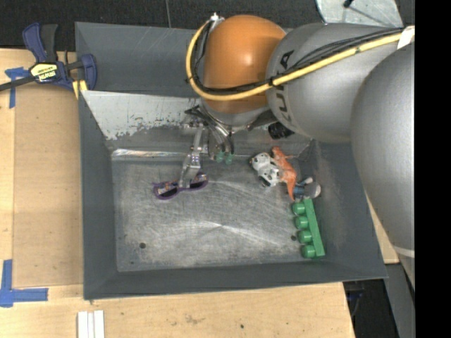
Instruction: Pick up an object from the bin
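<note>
Purple spectacles (177, 187) beneath arm (317, 83) lettered KUKA; green block (308, 229) at right

The bin (99, 210) is dark grey, its floor rubbed paler with whitish streaks. Its back wall, in the upper left of the frame, is light grey and speckled with dark flecks along the lower edge. At centre left lies a purple spectacle-shaped piece (177, 186). Above it the gripper (192, 169) is bare silvery metal, with a small green bit (227, 158) just to its right. The wrist cover (236, 55) is glossy orange, ringed by a yellow cable (189, 62), and the arm (352, 83) is silver-grey. At centre right lie a white-and-grey piece (263, 167) and an orange one (284, 166). At lower right lies a bright green studded block (309, 229).
</note>
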